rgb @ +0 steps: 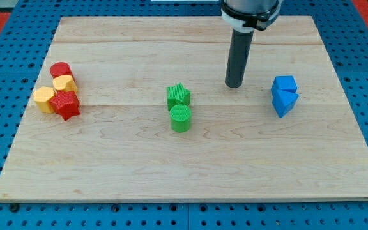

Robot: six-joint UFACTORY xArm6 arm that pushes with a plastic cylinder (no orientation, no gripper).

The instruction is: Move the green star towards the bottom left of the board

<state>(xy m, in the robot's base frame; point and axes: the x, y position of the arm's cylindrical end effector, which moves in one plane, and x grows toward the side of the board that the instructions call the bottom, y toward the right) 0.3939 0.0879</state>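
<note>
Camera view puts the green star [178,95] mid-table [126,166], touching the green cylinder [180,118] just nearer, with my tip [234,85] to its far right, apart; there is no gripper, only this bare rod. Small and rigid, the star should slide lightly but may spin, so I'd push its far-right side. The cylinder partly blocks the way, and red and yellow blocks [57,92] crowd the left; blue blocks [284,95] sit right.

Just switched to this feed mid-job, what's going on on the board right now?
My tip rests on the wooden board, up and to the view's right of the green star, not touching it. The green star sits mid-board against the green cylinder just below it. Red and yellow blocks cluster at the view's left; two blue blocks sit at the right. The star hasn't reached the bottom left.
</note>
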